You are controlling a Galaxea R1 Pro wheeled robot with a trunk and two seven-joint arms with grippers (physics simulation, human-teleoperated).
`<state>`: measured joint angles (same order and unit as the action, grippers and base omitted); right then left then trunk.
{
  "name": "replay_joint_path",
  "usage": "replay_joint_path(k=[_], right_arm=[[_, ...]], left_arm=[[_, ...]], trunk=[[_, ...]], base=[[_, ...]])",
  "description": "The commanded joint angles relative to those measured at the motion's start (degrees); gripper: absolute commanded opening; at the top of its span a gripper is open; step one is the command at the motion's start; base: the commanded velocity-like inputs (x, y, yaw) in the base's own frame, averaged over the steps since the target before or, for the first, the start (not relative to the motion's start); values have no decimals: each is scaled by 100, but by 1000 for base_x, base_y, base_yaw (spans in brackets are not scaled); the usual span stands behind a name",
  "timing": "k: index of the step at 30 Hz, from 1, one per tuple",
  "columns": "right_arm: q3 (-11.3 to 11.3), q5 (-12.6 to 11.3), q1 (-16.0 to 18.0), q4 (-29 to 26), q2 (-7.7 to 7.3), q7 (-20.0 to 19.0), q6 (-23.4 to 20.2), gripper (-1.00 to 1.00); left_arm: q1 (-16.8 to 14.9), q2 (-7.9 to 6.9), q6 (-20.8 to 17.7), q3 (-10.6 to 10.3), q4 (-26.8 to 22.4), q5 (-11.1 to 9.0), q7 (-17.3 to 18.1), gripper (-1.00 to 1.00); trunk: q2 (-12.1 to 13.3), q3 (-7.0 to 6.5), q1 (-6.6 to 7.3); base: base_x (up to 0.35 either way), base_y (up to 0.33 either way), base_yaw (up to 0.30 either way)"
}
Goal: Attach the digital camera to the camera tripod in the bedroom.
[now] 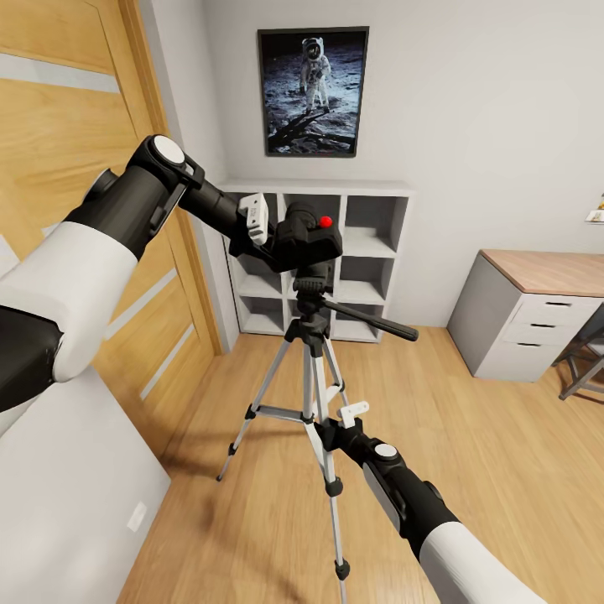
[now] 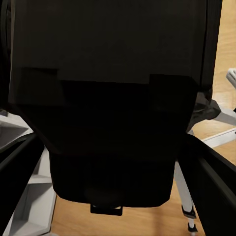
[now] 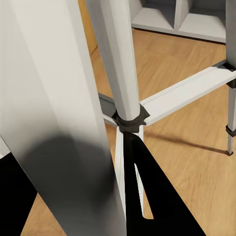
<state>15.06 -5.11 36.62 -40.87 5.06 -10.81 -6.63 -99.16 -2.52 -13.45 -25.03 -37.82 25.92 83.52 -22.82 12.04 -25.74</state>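
Note:
The digital camera (image 1: 312, 237), black with a red spot on its top corner, sits right on the black head of the camera tripod (image 1: 312, 369), which stands on the wood floor mid-room. My left gripper (image 1: 288, 242) is shut on the camera from the left. In the left wrist view the camera's dark body (image 2: 113, 98) lies between both fingers (image 2: 14, 187). My right gripper (image 1: 325, 431) is low down, closed around a silver tripod leg (image 3: 73, 98) near the leg braces. The pan handle (image 1: 373, 320) points right.
A white cube shelf (image 1: 369, 260) stands against the back wall behind the tripod, under an astronaut poster (image 1: 313, 91). The oak door (image 1: 75, 168) is at the left, a grey wall (image 1: 67, 503) at lower left, a desk with drawers (image 1: 537, 319) at right.

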Motion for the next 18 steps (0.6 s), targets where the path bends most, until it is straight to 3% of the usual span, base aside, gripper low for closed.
replay_joint_path(k=[1,6,10,18], right_arm=[[23,28,3,18,-4,167,-31,-100],[9,-49,3,0,3,-18,-73,-100],[11,-53,3,2,3,-21,-74,-100],[41,-85,3,-9,-37,-20,-90,-100]], left_arm=[[-7,-7,-57,-17,-9,9,17,-100],[44,90,32,-122,-104,46,-35,-100],[43,73,30,-129,-233,50,-42,-100],[73,68,21,47,-379,40,-294,-100]], trunk=[[-10,13,-4],[-10,12,-4],[-10,12,-4],[-10,12,-4]], base=[[0,0,0],[0,0,0],[0,0,0],[0,0,0]])
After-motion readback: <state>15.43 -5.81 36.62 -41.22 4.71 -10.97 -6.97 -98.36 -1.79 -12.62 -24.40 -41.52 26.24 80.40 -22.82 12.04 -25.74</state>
